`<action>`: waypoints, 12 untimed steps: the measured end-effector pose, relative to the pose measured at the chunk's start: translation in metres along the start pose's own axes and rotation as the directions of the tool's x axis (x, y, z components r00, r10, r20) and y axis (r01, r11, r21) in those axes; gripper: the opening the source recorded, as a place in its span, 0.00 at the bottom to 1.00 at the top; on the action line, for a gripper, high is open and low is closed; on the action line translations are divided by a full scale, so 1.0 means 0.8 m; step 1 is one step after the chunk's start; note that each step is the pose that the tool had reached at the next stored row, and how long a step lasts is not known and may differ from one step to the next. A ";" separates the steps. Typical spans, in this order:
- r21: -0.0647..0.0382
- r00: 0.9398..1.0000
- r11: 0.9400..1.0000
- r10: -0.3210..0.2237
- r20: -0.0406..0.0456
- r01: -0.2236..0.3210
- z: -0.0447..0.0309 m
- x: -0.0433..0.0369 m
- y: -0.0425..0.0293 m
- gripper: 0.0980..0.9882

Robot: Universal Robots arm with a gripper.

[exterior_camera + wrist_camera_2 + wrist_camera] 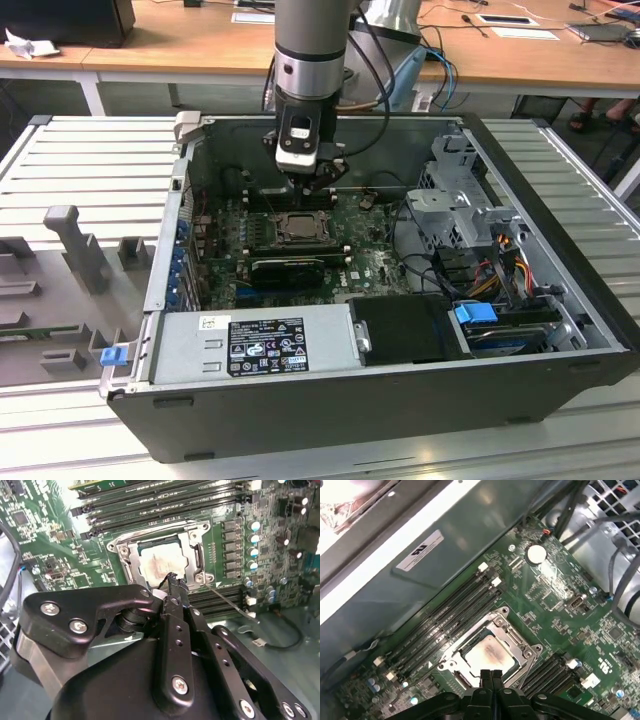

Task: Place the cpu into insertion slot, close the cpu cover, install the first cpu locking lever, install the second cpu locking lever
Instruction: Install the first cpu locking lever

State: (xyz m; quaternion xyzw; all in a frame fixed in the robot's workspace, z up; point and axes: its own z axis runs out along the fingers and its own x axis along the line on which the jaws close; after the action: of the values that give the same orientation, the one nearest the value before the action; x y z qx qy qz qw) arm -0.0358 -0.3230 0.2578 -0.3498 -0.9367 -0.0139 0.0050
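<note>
One closed pincer (490,673) over the cpu (487,653)

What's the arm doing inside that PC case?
The gripper, jaws shut and holding nothing that shows, hangs just over the edge of the insertion slot in the open computer case. The cpu already sits in the slot, with the cpu cover lying down around it.

Black matte link plates (100,615) behind the pincer (172,580) are showing silver screw heads (180,685); further up, the round arm tube (312,25) is gleaming silver-grey, ringed by a dark band (305,50).
</note>
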 end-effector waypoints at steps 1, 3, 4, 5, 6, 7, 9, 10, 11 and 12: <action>0.000 1.000 1.000 -0.018 0.000 0.018 0.0000 0.000 0.0000 0.01; 0.001 0.999 0.999 -0.048 -0.001 0.048 0.0001 0.000 0.0001 0.01; 0.001 0.998 0.998 -0.069 -0.002 0.069 0.0001 0.000 0.0000 0.01; 0.001 0.997 0.997 -0.083 -0.002 0.083 0.0001 0.000 0.0000 0.01; 0.002 0.995 0.995 -0.098 -0.002 0.098 0.0001 0.000 0.0000 0.01; 0.002 0.994 0.994 -0.110 -0.003 0.110 0.0001 0.000 0.0000 0.01; 0.003 0.989 0.989 -0.149 -0.004 0.149 0.0001 0.000 0.0001 0.01; 0.003 0.987 0.987 -0.161 -0.004 0.161 0.0001 0.000 0.0001 0.01; 0.003 0.984 0.984 -0.178 -0.004 0.178 0.0001 0.000 0.0000 0.01; 0.003 0.981 0.981 -0.192 -0.005 0.192 0.0001 0.000 0.0000 0.01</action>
State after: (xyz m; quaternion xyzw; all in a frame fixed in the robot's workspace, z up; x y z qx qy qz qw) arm -0.0357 -0.3231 0.2577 -0.2576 -0.9661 -0.0133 0.0063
